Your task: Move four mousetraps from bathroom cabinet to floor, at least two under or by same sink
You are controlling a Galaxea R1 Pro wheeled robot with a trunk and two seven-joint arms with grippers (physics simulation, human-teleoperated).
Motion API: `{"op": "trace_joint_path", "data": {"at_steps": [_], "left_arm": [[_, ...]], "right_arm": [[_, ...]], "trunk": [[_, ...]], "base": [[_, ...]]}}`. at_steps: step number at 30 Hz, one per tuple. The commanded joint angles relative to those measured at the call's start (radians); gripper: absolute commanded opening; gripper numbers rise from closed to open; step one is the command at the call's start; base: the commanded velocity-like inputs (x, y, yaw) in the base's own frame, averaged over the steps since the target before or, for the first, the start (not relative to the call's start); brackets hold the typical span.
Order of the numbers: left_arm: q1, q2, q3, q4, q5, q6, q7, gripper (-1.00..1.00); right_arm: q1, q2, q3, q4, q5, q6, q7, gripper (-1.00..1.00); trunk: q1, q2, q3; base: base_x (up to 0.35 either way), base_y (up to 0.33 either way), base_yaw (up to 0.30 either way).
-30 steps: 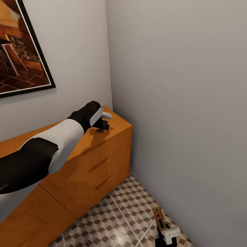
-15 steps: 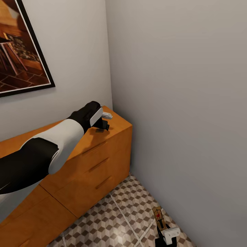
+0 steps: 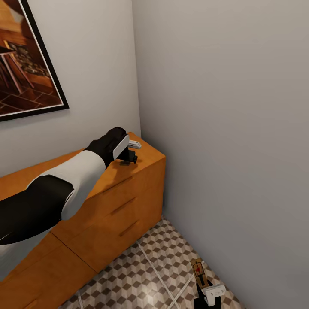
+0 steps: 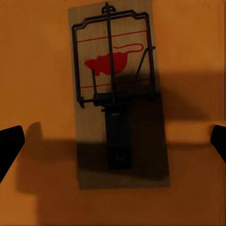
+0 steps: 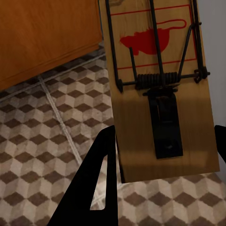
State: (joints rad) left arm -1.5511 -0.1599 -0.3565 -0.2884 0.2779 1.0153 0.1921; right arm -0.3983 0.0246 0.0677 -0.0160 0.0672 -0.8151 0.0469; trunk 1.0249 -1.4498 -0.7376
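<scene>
I am carrying one mousetrap (image 5: 160, 89) pinched in my right gripper (image 3: 205, 288) above the bathroom floor (image 3: 146, 274), my left gripper (image 3: 128, 155) hovering wide open over another mousetrap (image 4: 117, 94) on the cabinet (image 3: 128, 201) — none placed yet.

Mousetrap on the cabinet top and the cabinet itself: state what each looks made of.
Mousetrap: pale matte wood board, faint grain, with dark wire that looks like metal and a printed red mark. Cabinet: orange-brown wood or veneer, smooth satin finish; which one cannot be told.
</scene>
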Motion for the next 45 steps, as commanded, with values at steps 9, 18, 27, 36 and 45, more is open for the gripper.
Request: {"op": "trace_joint_path", "data": {"at_steps": [9, 18, 27, 36, 45], "left_arm": [[0.0, 0.0, -0.004, 0.037, 0.022, 0.002, 0.006, 1.0], [0.0, 0.0, -0.004, 0.037, 0.023, 0.002, 0.006, 1.0], [0.0, 0.0, -0.004, 0.037, 0.023, 0.002, 0.006, 1.0], [0.0, 0.0, -0.004, 0.037, 0.023, 0.002, 0.006, -1.0], [0.0, 0.001, -0.004, 0.037, 0.023, 0.002, 0.006, -1.0]], "right_arm": [[-0.001, 0.0, 0.006, 0.001, -0.004, -0.003, 0.0, -1.0], [-0.001, 0.0, 0.006, 0.001, -0.004, -0.003, 0.0, -1.0], [-0.001, 0.0, 0.006, 0.001, -0.004, -0.003, 0.0, -1.0], [-0.001, 0.0, 0.006, 0.001, -0.004, -0.003, 0.0, -1.0], [-0.001, 0.0, 0.006, 0.001, -0.004, -0.003, 0.0, -1.0]], "trunk": [[0.0, 0.0, -0.003], [0.0, 0.0, -0.003], [0.0, 0.0, -0.003], [0.0, 0.0, -0.003], [0.0, 0.0, -0.003]], "base": [[0.0, 0.0, 0.0], [0.0, 0.0, 0.0], [0.0, 0.0, 0.0], [0.0, 0.0, 0.0], [0.0, 0.0, 0.0]]}}
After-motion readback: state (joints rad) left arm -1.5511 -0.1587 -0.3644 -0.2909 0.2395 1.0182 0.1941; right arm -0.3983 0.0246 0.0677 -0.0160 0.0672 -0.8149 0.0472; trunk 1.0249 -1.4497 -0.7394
